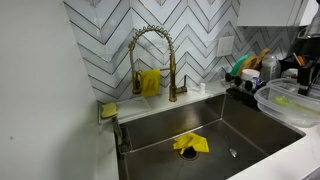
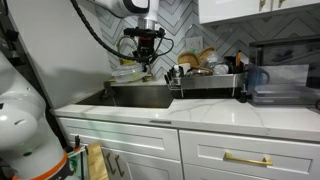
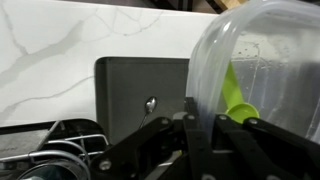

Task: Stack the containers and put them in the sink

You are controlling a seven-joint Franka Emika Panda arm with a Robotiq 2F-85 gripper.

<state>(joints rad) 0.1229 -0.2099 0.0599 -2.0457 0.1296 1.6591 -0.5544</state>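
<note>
Wrist view: gripper clenched on a tub's rim above the sink

The gripper (image 3: 203,128) pinches the wall of the clear container (image 3: 262,60), which has a green piece (image 3: 236,96) inside. Below it lies the dark sink (image 3: 130,95), with white countertop (image 3: 50,60) to its left. In an exterior view the container (image 1: 285,100) hangs over the basin's right side, a yellow cloth (image 1: 190,143) lies on the sink floor, and the gold faucet (image 1: 150,55) stands at the far edge.

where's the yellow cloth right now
In an exterior view, the crumpled yellow cloth lies on the floor of the deep stainless-steel sink, near its middle, in front of the gold spring-neck faucet.
</note>
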